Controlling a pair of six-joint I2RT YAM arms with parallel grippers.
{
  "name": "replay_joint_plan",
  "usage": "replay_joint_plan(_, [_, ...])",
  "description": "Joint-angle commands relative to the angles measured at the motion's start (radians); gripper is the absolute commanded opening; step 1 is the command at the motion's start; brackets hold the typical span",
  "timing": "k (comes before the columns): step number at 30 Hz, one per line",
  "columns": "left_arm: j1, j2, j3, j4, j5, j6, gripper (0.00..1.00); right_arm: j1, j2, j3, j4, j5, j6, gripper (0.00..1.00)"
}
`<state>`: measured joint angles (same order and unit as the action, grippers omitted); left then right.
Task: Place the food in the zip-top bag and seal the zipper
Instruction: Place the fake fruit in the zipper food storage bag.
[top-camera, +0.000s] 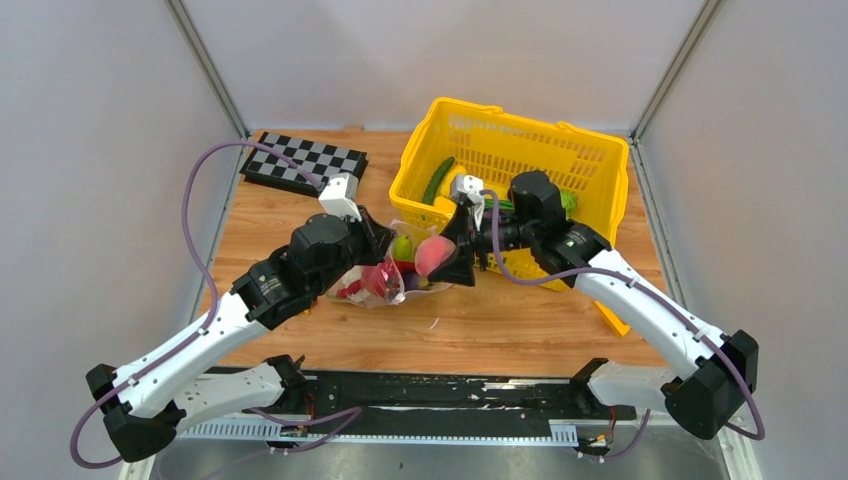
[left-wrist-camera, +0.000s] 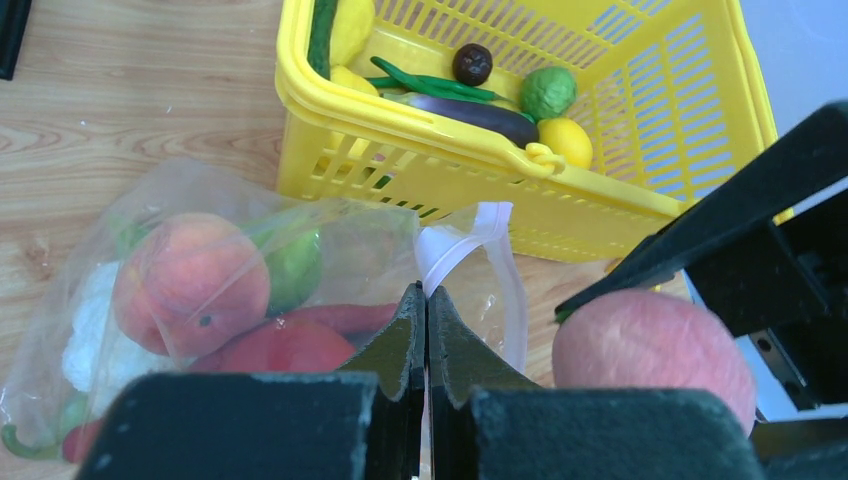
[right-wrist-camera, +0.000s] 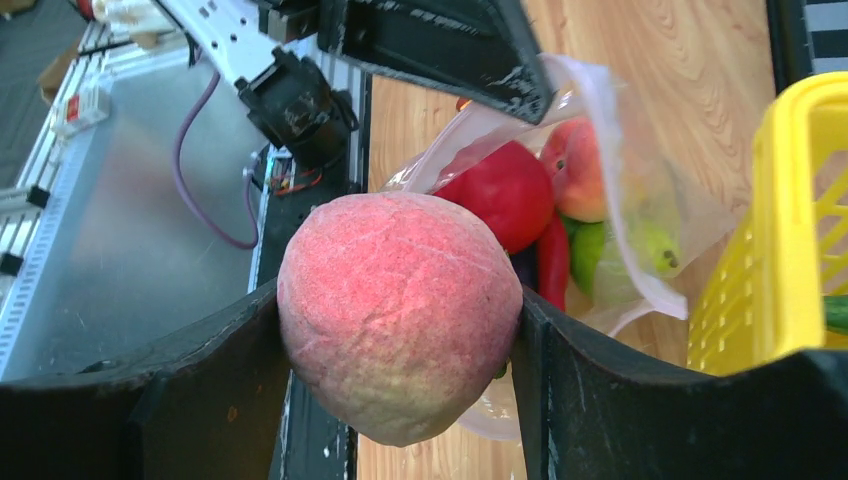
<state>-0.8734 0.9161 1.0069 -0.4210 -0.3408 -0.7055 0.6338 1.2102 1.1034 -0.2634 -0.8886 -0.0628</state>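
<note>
Item: right gripper (right-wrist-camera: 400, 300), its fingers standing wide and clasping a pink round fruit (right-wrist-camera: 395, 340) between them. The fruit is hanging over the table (top-camera: 480, 330), just beside the mouth of the zip-top bag (top-camera: 372, 285).

Item: left gripper (left-wrist-camera: 426, 305), clenched and pinching the film at the bag's mouth edge, holding it raised. The pale zipper (left-wrist-camera: 488, 228) is looping open to the gripper's right.

Item: the bag, lying between the two grippers. Its long axis is running across the table and its mouth is facing the right gripper. Food inside: a peach (left-wrist-camera: 190, 280), a green piece (left-wrist-camera: 295, 265) and red pieces (left-wrist-camera: 285, 350).

Item: yellow basket (top-camera: 520, 125), sitting just beyond the bag and holding more toy produce.

Item: checkerboard (top-camera: 305, 162), lying at the far left.
</note>
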Motion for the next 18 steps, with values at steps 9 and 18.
replay_joint_plan(9, [0.004,-0.005,0.031,0.069,0.046,-0.008,0.0,0.136,0.08,0.091,-0.046,0.37,-0.1,0.52])
replay_joint_plan(18, [0.004,-0.036,0.019,0.071,0.027,-0.014,0.0,0.282,0.096,0.048,0.084,0.774,-0.129,0.6])
